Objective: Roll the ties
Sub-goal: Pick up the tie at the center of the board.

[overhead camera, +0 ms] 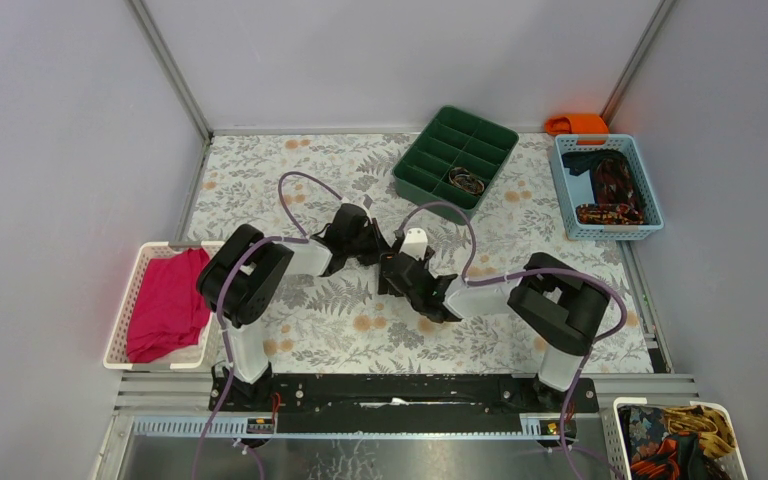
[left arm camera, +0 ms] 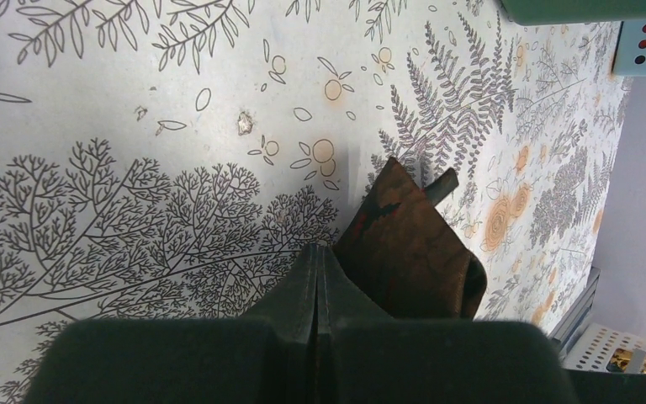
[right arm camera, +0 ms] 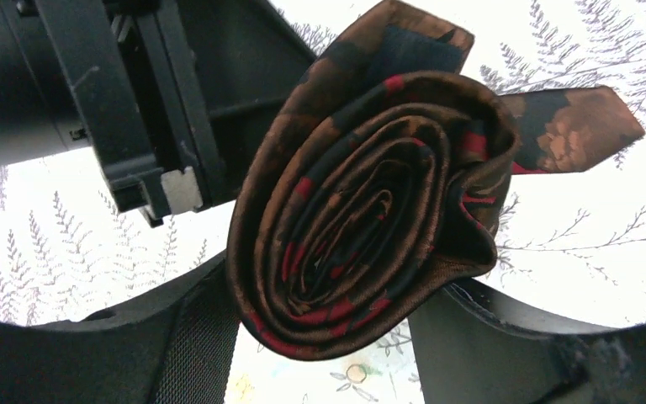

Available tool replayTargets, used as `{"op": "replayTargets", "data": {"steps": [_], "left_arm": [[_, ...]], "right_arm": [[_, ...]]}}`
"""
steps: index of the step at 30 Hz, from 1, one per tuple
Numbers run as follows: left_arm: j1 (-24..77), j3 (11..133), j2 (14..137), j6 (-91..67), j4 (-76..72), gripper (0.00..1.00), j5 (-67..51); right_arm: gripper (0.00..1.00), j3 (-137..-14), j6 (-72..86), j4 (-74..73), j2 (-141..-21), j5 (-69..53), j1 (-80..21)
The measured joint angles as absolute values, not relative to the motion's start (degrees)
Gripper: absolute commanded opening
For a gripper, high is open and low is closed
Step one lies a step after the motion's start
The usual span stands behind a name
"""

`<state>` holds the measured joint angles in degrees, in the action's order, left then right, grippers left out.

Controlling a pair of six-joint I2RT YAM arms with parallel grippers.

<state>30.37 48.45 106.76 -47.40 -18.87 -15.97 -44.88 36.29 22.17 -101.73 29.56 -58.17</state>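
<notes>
Near the middle of the fern-print table, the right gripper has its jaws spread wide on either side of a rolled tie, dark brown flecked with red. Whether they press it cannot be told. Just beside the roll, the left gripper has its fingers pressed fully together. Beyond, a green divided tray sits at the far edge, and more ties fill a blue basket in the far right corner.

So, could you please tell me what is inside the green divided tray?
One compartment of the green tray holds a small dark coiled bundle, too small to identify. The others show only green floor. Whatever lies beneath the bundle is covered.
</notes>
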Motion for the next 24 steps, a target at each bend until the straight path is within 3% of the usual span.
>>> {"op": "replayTargets", "data": {"steps": [6,9,15,24], "left_arm": [[30.33,48.45,106.83,-47.22,-18.87,0.00,-16.62],[30.33,48.45,107.00,-47.09,-19.14,0.00,-17.08],[30.33,48.51,107.85,-47.03,-20.69,0.00,-18.61],[30.33,48.84,108.44,-46.96,-21.12,0.00,-19.40]], "right_arm": [[0.76,-49.65,38.09,9.87,-100.60,24.23,-58.19],[0.87,-51.33,38.85,5.87,-100.47,22.35,-58.24],[0.95,-51.59,39.20,1.54,-98.91,20.91,-58.67],[0.96,-51.09,37.34,-2.02,-95.70,20.88,-58.76]]}}
